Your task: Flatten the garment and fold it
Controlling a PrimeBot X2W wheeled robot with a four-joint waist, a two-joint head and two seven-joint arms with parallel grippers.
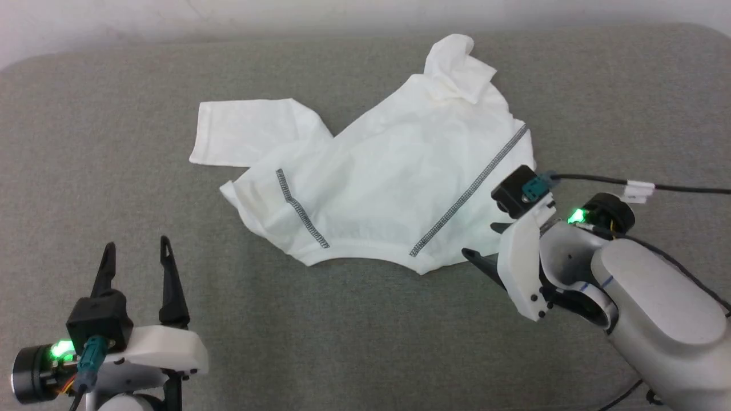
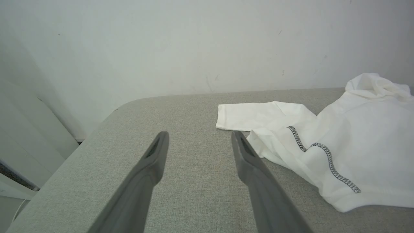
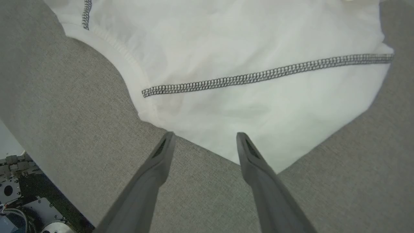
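- Plainly, the grey cushion [image 1: 365, 342] is the largest thing, spread under the shirt and showing bare all round it.
- The shirt [image 1: 388, 171] lies half spread on that cushion, with one sleeve [image 1: 240, 134] flat out to its left and its far end bunched into a peak [image 1: 457, 63]. I judge it thin, light, limp and hard to damage. It will sag and drag rather than keep a shape, so it wants a pinch at two stitched corners at once.
- The right gripper [image 1: 485, 242] has its fingers spread wide and holds nothing. Its tips are at the shirt's near right corner, beside the curved hemmed edge [image 1: 365, 251]; they hover above it and do not touch.
- The left gripper [image 1: 137, 251] is likewise spread and empty, well apart from the shirt's near left side.
- The dark seam lines [image 1: 468, 194] look firmer than the cloth around them.
- No box or basket holds the shirt.
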